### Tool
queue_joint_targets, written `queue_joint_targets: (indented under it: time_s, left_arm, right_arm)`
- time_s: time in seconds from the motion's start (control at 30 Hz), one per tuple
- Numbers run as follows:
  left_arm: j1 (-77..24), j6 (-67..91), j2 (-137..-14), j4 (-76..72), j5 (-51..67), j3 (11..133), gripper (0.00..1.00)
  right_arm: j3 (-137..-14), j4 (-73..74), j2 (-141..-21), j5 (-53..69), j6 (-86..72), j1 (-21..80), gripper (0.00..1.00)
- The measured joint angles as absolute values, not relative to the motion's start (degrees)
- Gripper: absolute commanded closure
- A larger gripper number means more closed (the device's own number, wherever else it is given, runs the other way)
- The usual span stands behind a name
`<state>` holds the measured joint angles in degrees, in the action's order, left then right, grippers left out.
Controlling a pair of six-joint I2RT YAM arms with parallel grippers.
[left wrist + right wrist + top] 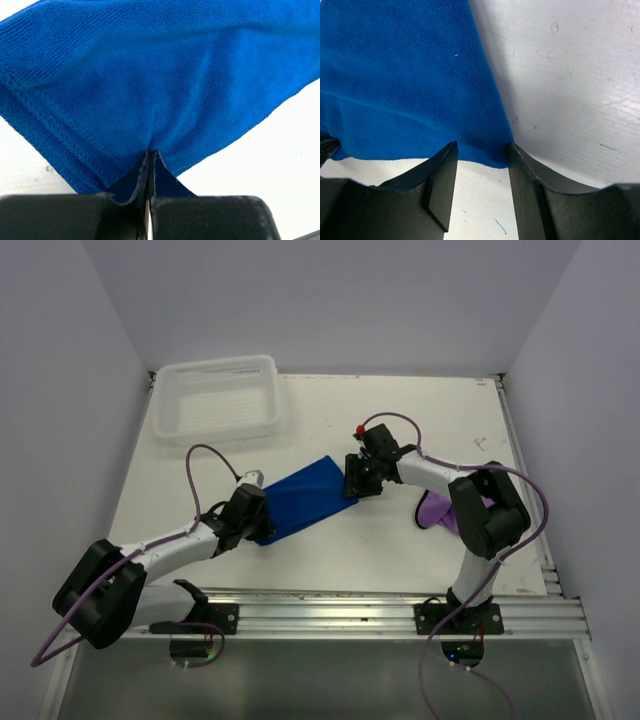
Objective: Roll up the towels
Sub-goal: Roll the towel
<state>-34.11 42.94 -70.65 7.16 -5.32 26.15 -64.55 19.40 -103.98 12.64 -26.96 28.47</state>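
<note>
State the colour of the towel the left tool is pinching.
Royal blue towel; best seen in left wrist view.

Royal blue cloth towel (165, 75): soft matt cloth, fine ribbed weave, stitched rows along the hem.
Light purple cloth towel (435, 510): matt cloth, weave too small to tell.
White mesh basket (217, 430): plastic, slight sheen.
White table (570, 75): smooth, matt, scuffed, pen-marked.
Right gripper fingers (527, 195): matt black, smooth.
Silver rail (330, 612): dull metal.

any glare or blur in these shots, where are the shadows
Top view: even soft light, no glare, sharp. Left wrist: towel weave crisp, bare table washed out white. Right wrist: table scratches sharp, soft shadow beside the towel's edge, fingers dark.
</note>
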Motion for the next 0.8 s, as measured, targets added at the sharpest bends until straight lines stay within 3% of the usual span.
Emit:
queue_joint_targets:
  time_s: [0.8]
  left_arm:
    - [-36.8,46.3,-65.3,13.5,-8.6,24.9,1.0]
  right_arm:
    - [-60.4,17.5,-101.9,12.5,-26.5,28.3,0.52]
